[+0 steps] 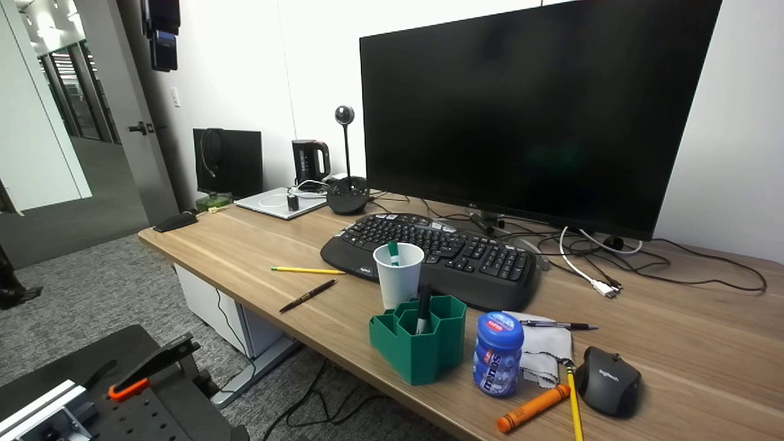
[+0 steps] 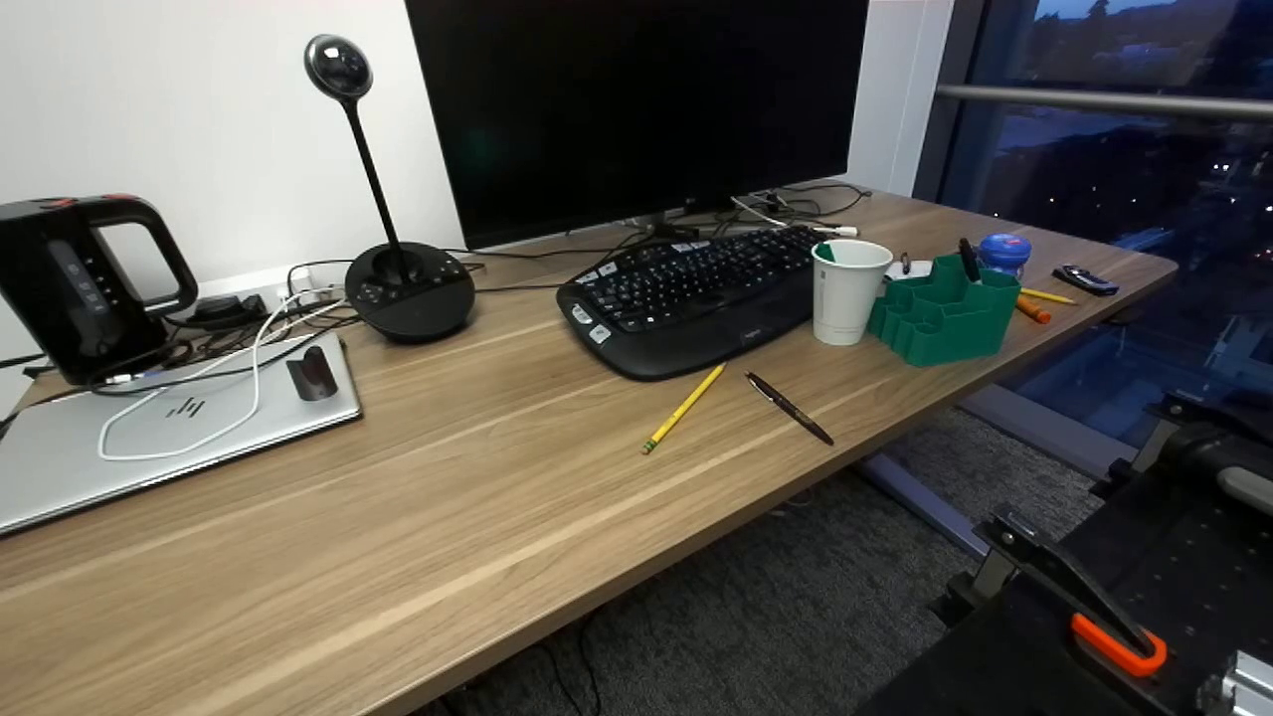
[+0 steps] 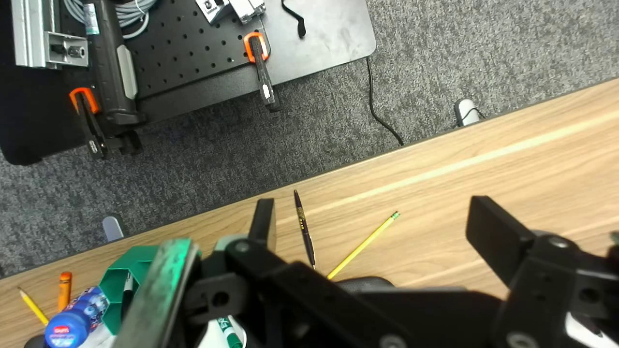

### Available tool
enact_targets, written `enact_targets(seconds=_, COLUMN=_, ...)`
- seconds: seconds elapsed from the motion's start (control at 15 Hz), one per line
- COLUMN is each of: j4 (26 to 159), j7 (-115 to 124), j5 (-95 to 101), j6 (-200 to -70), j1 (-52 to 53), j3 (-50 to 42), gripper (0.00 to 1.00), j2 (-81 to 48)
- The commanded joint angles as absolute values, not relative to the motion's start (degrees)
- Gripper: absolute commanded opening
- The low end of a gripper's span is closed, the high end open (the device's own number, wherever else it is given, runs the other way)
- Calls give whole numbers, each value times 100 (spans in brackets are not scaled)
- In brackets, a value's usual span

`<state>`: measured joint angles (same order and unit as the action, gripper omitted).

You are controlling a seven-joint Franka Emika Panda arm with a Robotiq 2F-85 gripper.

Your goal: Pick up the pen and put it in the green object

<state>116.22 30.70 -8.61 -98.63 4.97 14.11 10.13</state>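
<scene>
The pen (image 1: 308, 296) is thin and dark brown-black and lies on the desk near its front edge; it also shows in an exterior view (image 2: 789, 407) and in the wrist view (image 3: 304, 227). The green object (image 1: 422, 343) is a dark-green desk container with several compartments, with a black marker standing in it; it also shows in an exterior view (image 2: 960, 323) and, partly hidden behind a finger, in the wrist view (image 3: 116, 282). My gripper (image 3: 375, 217) is wide open and empty, above the desk. The pen appears between its fingers, closer to the left finger. Only one of the exterior views shows the gripper.
A yellow pencil (image 1: 308, 270) lies beside the pen. A white cup (image 1: 399, 275) with a green marker stands behind the container, against the keyboard (image 1: 441, 251). A blue tub (image 1: 498, 355), orange marker (image 1: 533, 408) and mouse (image 1: 609, 381) are past the container. A monitor (image 1: 520, 116) stands behind.
</scene>
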Motion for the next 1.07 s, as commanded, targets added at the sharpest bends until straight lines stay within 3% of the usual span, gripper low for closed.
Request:
enact_targets(seconds=0.0, j4=11609, j7=3085, j5=-844, j6=-9850, j1=592, j3=1324, gripper=100, j2=1004)
enact_targets(seconds=0.53, j4=11973, j7=2879, j5=-542, j6=-10635, j1=566, j3=1275, gripper=100, j2=623)
enact_targets(seconds=1.0, j4=12606, j7=2793, j5=-259, j6=-12943, j1=639, j3=1100, gripper=100, j2=-398)
